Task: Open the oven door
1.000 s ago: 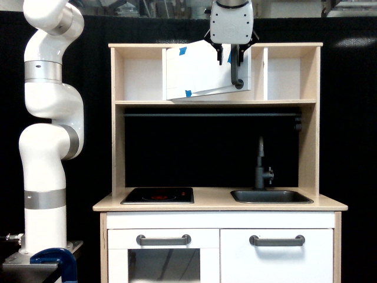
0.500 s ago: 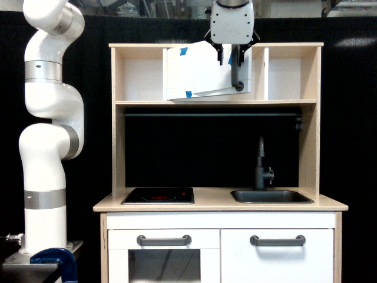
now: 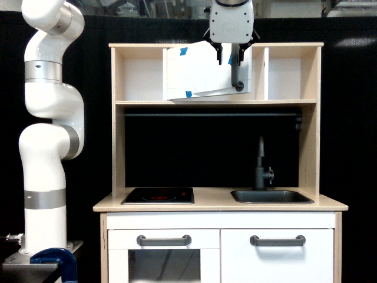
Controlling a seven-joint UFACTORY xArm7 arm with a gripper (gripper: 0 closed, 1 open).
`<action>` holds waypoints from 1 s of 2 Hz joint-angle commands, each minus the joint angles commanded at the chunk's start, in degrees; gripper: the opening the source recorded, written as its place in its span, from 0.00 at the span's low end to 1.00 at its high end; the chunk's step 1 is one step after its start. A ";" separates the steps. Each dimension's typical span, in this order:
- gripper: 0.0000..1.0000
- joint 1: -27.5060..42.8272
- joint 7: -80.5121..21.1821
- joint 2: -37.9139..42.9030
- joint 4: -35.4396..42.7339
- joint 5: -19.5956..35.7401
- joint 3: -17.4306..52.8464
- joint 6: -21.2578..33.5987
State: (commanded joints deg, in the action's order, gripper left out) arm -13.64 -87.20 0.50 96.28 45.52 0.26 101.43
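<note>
A white jointed arm (image 3: 50, 130) rises in stacked segments at the exterior view's left, its base by a blue clamp (image 3: 56, 259) in the bottom corner, and its far end comes down from above the frame at top centre. Beside it stands a toy kitchen (image 3: 218, 165) of pale wood with a black backdrop behind. Its bench (image 3: 218, 203) carries a black hob (image 3: 158, 196) on the exterior view's left and a dark sink (image 3: 271, 196) with a dark tap (image 3: 262, 164) on the right. Below the bench are two white fronts, one with a glass window (image 3: 164, 265) and a horizontal grey handle (image 3: 164, 240), the other plain (image 3: 277, 262) with its own horizontal grey handle (image 3: 277, 240). Above, an upper shelf unit (image 3: 218, 102) holds the oven door (image 3: 197, 73), a wide plain white panel in the middle section, swung partly out so its lower edge slants, with small blue tape pieces (image 3: 183, 51) at its corners. Its vertical grey bar handle (image 3: 235, 71) runs down the panel's edge toward the exterior view's right. The pincer (image 3: 231, 56) hangs from the white wrist housing (image 3: 231, 20) directly over that handle, its dark fingers (image 3: 220, 56) at the top of the bar; they stand spread and do not pinch it.
</note>
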 joint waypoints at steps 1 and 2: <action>1.00 -3.46 -8.73 -3.03 -6.83 -1.63 4.77 3.11; 1.00 -4.73 -18.36 -6.31 -19.19 -4.56 7.99 -0.63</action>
State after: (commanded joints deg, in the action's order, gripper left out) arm -18.38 -105.56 -5.81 77.09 40.96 8.25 100.80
